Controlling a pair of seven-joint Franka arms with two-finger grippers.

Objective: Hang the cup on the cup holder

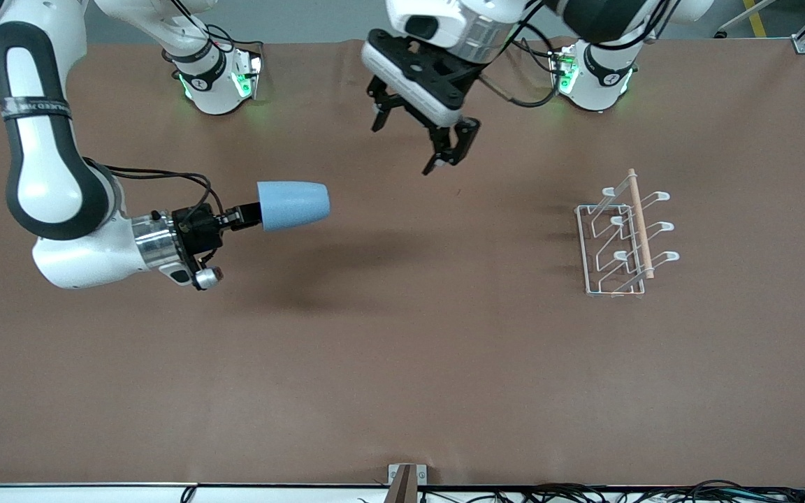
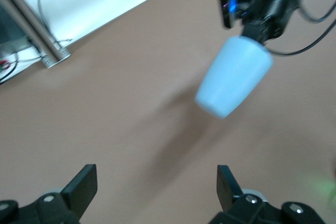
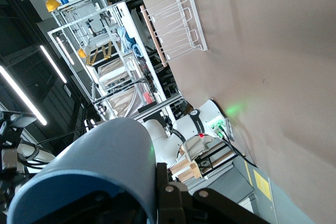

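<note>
My right gripper (image 1: pixel 252 213) is shut on the rim of the light blue cup (image 1: pixel 294 205) and holds it on its side in the air over the table's middle toward the right arm's end. The cup fills the near part of the right wrist view (image 3: pixel 94 171) and shows in the left wrist view (image 2: pixel 233 77). My left gripper (image 1: pixel 409 143) is open and empty, up in the air over the table's middle near the bases. The white wire cup holder (image 1: pixel 622 237) with its wooden rod stands on the table toward the left arm's end; it also shows in the right wrist view (image 3: pixel 173 27).
The brown table (image 1: pixel 402 363) spreads wide around the holder. A small metal bracket (image 1: pixel 406 478) sits at the table edge nearest the front camera. The arm bases (image 1: pixel 217 77) stand along the edge farthest from that camera.
</note>
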